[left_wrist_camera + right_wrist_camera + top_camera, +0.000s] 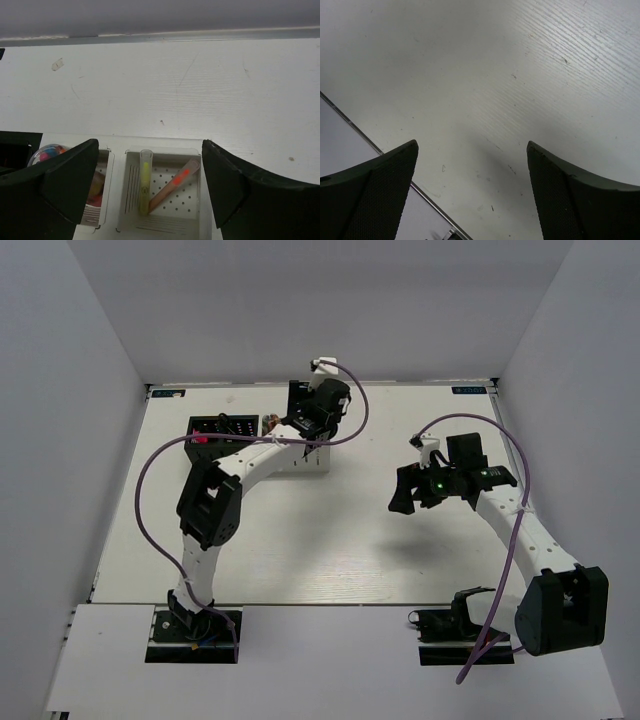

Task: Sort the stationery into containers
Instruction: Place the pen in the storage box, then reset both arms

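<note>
Hovering over the white organizer (131,190), the left tool (150,148) stands with its fingers (65,185) spread wide, apart from the contents below. Right compartment of that organizer: one yellow stick (145,181) stands against the left wall. One orange stick (175,183) lies slantwise with its top end in the far right corner. Their lower ends meet near the front left. Left compartment: an item with yellow and red colouring (95,192) is mostly hidden behind the left finger, and its type cannot be told.

The top view places the white organizer at the far left-centre of the worktop (330,540). It sits just beside the black organizer (215,427), which lies to its left. A pink item (197,440) shows at the black organizer's near left corner. The left arm reaches across both organizers.

The right tool (405,492) hangs over the right half of the worktop, well apart from both organizers. Its wrist view shows the fingers spread wide, with only worktop surface between them.
</note>
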Controlling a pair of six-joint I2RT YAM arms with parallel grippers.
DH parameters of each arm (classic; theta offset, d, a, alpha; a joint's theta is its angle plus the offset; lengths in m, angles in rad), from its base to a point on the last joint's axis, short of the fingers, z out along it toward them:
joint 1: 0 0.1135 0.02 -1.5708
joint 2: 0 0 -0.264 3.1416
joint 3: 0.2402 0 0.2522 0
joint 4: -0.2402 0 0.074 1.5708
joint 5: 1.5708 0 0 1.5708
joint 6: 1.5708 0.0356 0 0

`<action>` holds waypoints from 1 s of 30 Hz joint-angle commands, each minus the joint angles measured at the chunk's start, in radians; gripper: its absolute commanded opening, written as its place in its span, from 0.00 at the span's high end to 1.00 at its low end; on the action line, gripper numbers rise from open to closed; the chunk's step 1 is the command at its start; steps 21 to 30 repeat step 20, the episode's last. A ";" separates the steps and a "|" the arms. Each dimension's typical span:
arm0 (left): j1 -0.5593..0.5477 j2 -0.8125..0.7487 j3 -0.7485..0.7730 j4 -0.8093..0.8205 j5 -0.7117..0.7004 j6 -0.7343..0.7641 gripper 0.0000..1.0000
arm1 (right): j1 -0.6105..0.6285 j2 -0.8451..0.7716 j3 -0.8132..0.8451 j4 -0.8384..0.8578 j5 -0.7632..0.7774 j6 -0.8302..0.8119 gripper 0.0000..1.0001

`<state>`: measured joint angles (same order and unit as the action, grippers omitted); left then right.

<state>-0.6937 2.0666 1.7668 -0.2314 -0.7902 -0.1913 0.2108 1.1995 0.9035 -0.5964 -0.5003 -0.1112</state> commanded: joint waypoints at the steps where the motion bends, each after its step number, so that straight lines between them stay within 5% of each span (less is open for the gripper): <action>1: 0.000 -0.136 -0.006 -0.011 0.043 -0.008 0.04 | -0.004 -0.001 0.015 0.013 -0.018 -0.008 0.10; 6: -0.092 -0.312 -0.067 -0.037 0.128 0.018 0.06 | -0.007 -0.017 0.008 0.023 -0.017 -0.012 0.10; 10: -0.199 -0.559 -0.176 -0.212 0.176 -0.034 0.92 | -0.007 -0.031 0.005 0.064 0.043 0.030 0.10; 11: -0.210 -0.604 -0.282 -0.253 0.195 -0.133 1.00 | -0.010 -0.041 0.008 0.070 0.064 0.098 0.10; 13: -0.217 -0.804 -0.389 -0.388 0.332 -0.177 1.00 | -0.010 -0.052 0.008 0.095 0.163 0.169 0.10; 15: -0.216 -1.020 -0.625 -0.430 0.380 -0.223 0.25 | -0.007 -0.075 -0.006 0.122 0.193 0.168 0.10; 16: -0.216 -1.078 -0.724 -0.484 0.370 -0.250 0.02 | -0.007 -0.093 -0.029 0.144 0.195 0.153 0.10; 20: -0.213 -1.395 -0.936 -0.653 0.248 -0.316 0.00 | -0.002 -0.112 -0.023 0.153 0.186 0.174 0.10; 30: -0.213 -1.395 -0.936 -0.653 0.248 -0.316 0.00 | -0.002 -0.112 -0.023 0.153 0.186 0.174 0.10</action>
